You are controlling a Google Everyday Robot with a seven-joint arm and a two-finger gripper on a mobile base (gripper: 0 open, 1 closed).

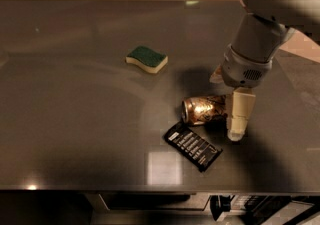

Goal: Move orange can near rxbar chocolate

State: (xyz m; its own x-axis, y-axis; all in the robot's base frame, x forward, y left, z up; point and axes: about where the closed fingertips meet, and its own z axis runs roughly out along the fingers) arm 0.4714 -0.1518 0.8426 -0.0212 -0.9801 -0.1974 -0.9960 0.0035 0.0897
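The orange can (201,110) lies on its side on the grey table (75,119), silver end facing left. The rxbar chocolate (193,146), a flat black wrapper with white text, lies just below the can, almost touching it. My gripper (227,111) comes down from the upper right and is open at the can's right end. One cream finger (239,115) is in front of the can and the other (217,75) is behind it, mostly hidden.
A green-and-yellow sponge (146,59) lies to the upper left of the can. The table's front edge runs along the bottom, with dark equipment (240,209) below it. My arm (260,34) fills the upper right.
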